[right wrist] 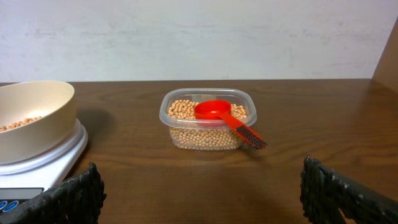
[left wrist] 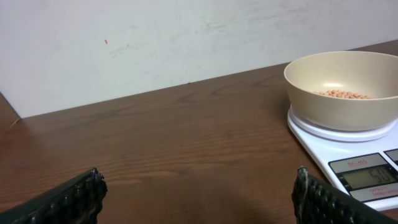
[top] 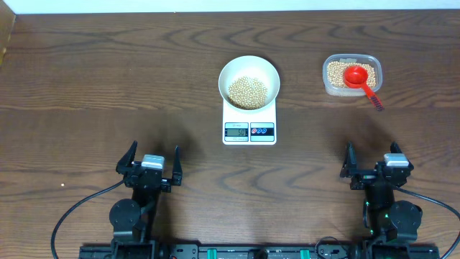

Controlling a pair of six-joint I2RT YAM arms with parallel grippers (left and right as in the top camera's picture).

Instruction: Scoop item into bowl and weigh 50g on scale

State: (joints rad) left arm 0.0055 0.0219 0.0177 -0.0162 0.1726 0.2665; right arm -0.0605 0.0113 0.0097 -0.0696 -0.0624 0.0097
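Held left gripper and right gripper spread wide, both empty (nothing clamped). Found beans in bowl atop scale, ahead-right of left gripper, ahead-left of right. Found more beans in tub with red scoop, ahead of right gripper.

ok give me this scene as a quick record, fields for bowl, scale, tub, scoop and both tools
bowl: white, on the scale, beans in the bottom
scale: white, display facing the arms
tub: clear, right of the scale, holds more beans
scoop: red, lying in the tub, handle out over its rim
left tool: open, empty
right tool: open, empty
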